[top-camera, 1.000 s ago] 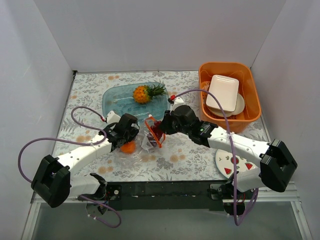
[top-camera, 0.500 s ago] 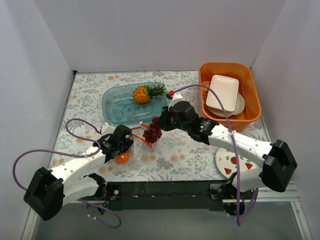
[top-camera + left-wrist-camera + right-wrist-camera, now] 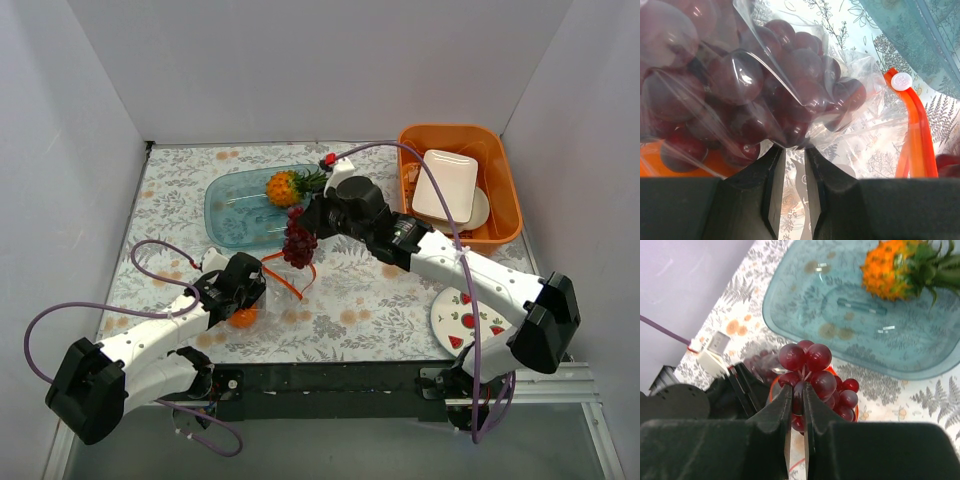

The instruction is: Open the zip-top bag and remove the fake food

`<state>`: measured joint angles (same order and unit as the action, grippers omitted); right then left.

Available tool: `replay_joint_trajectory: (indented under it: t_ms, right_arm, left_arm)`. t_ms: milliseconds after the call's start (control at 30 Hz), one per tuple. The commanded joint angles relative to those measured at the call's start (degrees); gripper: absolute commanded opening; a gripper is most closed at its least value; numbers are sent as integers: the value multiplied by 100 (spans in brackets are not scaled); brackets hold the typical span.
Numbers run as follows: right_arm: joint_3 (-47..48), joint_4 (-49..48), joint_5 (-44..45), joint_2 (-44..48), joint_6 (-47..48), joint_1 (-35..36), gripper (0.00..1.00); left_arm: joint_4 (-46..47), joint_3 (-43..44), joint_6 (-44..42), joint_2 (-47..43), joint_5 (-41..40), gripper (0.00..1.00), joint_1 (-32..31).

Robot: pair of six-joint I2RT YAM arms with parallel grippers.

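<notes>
Right, nearest first: left gripper nipped onto a fold of the zip-top bag, low nr the front edge, grapes and an orange fruit seemingly inside. Further out, right gripper clamped on a grape bunch, up over the bag mouth, just short of the teal tray w/ pineapple. Mid-removal, prob. Next: carry over tray, release gently, back for more.

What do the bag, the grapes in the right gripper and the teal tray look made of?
Zip-top bag: thin clear plastic film, glossy; it creases and glints.
Grape bunch: probably hard moulded plastic; each sphere carries a shiny highlight.
Teal tray: translucent plastic, glossy; see-through tint, bright reflections.
</notes>
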<state>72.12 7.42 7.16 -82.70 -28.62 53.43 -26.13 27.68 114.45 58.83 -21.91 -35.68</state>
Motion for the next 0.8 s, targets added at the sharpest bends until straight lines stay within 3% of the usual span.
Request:
replay_joint_trajectory:
  t_ms: [0, 300, 533, 633, 767]
  right_arm:
    - [768, -48, 181, -167, 313, 36, 1]
    - [2148, -56, 111, -1178, 858, -104, 3]
    - [2579, -942, -671, -2292, 867, -473, 5]
    - [2956, -988, -1120, -2872, 797, -579, 13]
    - [3589, -533, -1260, -3498, 867, -605, 41]
  left_arm:
    - [-138, -26, 60, -91, -32, 22, 44]
    - [-191, 71, -63, -187, 20, 22, 44]
    - [-287, 185, -230, -345, 55, 22, 44]
    - [-331, 255, -301, -416, 20, 23, 44]
    - [-340, 325, -371, -451, 11, 24, 44]
